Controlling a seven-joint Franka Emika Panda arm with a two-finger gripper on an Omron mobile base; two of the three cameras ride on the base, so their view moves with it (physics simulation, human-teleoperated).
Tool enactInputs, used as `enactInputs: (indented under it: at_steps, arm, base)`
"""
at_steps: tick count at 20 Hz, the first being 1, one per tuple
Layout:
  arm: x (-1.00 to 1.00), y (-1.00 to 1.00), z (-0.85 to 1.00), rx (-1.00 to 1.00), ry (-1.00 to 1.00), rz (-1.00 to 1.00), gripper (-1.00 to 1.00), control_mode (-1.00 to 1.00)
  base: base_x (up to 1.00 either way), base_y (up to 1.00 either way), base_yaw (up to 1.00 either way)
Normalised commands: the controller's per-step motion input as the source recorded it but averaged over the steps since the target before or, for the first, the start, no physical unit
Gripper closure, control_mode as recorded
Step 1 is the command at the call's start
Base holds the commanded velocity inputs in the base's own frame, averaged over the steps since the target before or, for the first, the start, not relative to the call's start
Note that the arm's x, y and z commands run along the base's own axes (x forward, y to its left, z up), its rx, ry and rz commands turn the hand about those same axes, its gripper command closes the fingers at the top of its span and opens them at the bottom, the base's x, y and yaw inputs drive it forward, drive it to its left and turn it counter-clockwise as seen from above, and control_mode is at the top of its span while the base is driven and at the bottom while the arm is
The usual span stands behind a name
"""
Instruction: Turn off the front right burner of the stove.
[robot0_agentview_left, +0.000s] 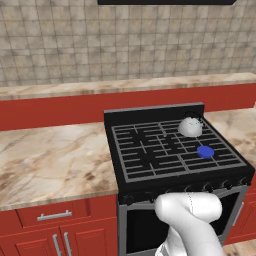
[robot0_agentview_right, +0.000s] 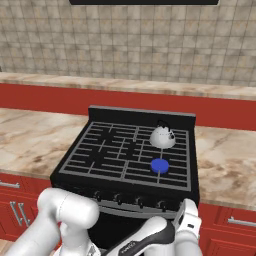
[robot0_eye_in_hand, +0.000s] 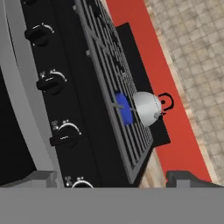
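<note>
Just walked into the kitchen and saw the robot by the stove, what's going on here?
The robot arm is reaching toward the stove front, where the knobs sit. Its pincer is open and holding nothing, not yet on a knob. The front right burner glows blue, so it's lit. A kettle sits on the burner behind it.

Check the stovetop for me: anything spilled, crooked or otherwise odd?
No spills or damage. The one oddity: the front right burner glows blue with nothing on it, while the kettle sits upright on the unlit burner behind it.
</note>
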Motion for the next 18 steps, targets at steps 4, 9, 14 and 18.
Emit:
enactInputs:
  at_steps: [4,9,14,18]
  arm:
    - [0.19,0.00,-0.25,0.02,0.00,0.00,-1.00,-1.00]
    - [0.14,0.00,-0.29,0.05,0.00,0.00,-1.00,-1.00]
    - [0.15,-0.02,-0.25,0.07,0.00,0.00,-1.00,-1.00]
    - [0.26,-0.14,-0.10,0.05,0.00,0.00,-1.00,-1.00]
  base:
    - [0.00,0.00,0.00]
    - [0.00,0.00,0.00]
    - [0.00,0.00,0.00]
    - [0.00,0.00,0.00]
